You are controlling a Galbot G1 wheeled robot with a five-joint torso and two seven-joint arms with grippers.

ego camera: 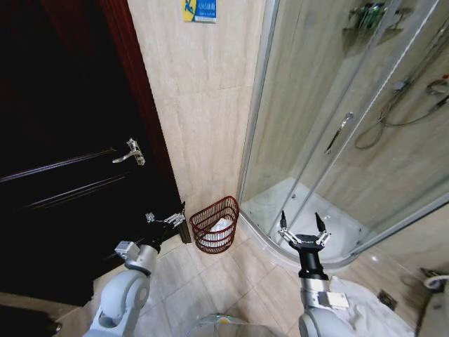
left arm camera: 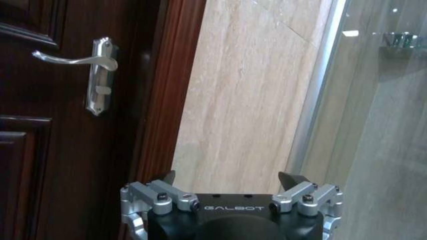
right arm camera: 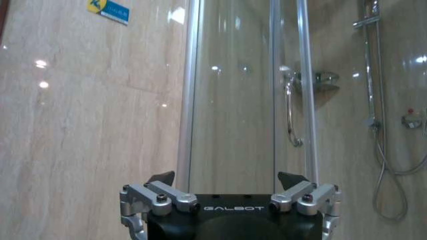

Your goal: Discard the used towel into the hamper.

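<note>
The hamper [ego camera: 214, 226], a small red-brown wire basket, stands on the tiled floor against the wall, between the dark door and the shower cabin. White cloth [ego camera: 222, 226] that looks like the towel lies inside it. My left gripper [ego camera: 168, 215] hovers just left of the hamper's rim, open and holding nothing; the left wrist view shows its spread fingers [left arm camera: 230, 178] facing the wall beside the door frame. My right gripper [ego camera: 300, 222] is raised to the right of the hamper, in front of the shower tray, and its open, bare fingers [right arm camera: 227, 178] face the glass.
The dark wooden door [ego camera: 63, 175] with its metal handle [ego camera: 130, 152] takes up the left. The curved glass shower cabin [ego camera: 316, 126] and its white tray [ego camera: 277, 203] stand on the right. More white cloth [ego camera: 372, 312] lies on the floor at the lower right.
</note>
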